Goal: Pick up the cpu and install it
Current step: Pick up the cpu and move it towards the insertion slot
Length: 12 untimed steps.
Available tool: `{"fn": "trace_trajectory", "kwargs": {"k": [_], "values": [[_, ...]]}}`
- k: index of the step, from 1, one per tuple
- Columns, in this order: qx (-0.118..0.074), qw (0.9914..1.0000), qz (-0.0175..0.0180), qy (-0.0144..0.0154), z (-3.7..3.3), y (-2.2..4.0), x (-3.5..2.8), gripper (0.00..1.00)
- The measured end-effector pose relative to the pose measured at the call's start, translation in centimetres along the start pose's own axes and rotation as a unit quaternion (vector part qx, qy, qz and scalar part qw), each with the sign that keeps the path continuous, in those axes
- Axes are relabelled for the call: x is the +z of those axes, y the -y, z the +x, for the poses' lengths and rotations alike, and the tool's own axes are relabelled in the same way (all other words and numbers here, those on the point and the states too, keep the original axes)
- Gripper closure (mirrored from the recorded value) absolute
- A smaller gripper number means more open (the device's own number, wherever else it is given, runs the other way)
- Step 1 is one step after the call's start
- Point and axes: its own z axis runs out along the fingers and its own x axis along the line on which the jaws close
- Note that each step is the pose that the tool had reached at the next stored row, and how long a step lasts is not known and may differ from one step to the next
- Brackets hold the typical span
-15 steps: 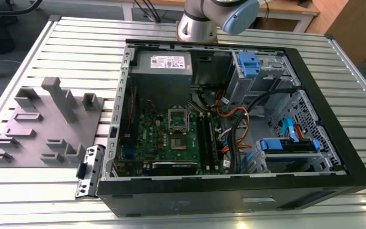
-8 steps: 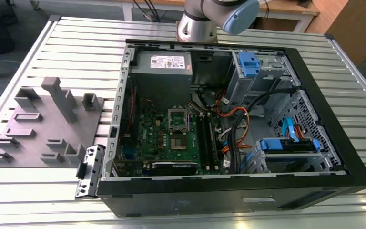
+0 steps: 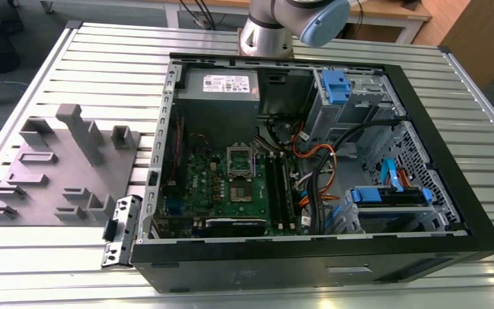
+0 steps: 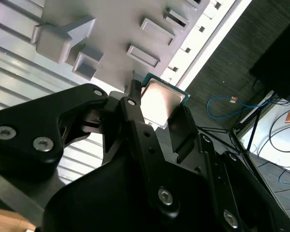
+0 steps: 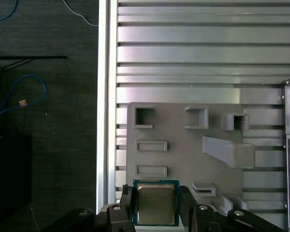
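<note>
The gripper (image 5: 156, 213) is closed on the cpu (image 5: 155, 200). Its two black fingers (image 5: 128, 205) press on opposite edges of the chip, and the silver-grey lid faces the camera in the first wrist view. In the second wrist view the cpu (image 4: 160, 99) sits tilted between the fingertips of the gripper (image 4: 157, 115), its green edge showing.

Behind it lies the grey plastic tray (image 5: 183, 154) with its square recesses and raised blocks, and the chip hangs over the tray's edge. It looks lifted clear of the tray, though I cannot tell for sure. The tray rests on the slatted aluminium bench (image 5: 193, 53). Beyond the bench's rim is dark floor (image 5: 48, 145) with a loose blue cable (image 5: 19, 92).

In the exterior view the tray (image 3: 58, 174) lies at the exterior view's left, beside the open computer case (image 3: 316, 257). Inside the case is the green motherboard (image 3: 229, 190) with its metal-framed socket (image 3: 241, 161). A bundle of orange and black cables (image 3: 316, 161) runs just to the socket's right. The arm (image 3: 290, 22) rises behind the case.
</note>
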Motion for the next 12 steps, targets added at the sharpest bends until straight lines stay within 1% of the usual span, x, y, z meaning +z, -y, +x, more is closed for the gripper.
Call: {"fn": "trace_trajectory", "kwargs": {"k": [3,12], "values": [[0.000,1.00000,0.0000,0.0000,-0.17,0.01,0.00,0.53],[0.000,1.00000,0.0000,0.0001,-1.01,-0.01,0.00,0.53]]}}
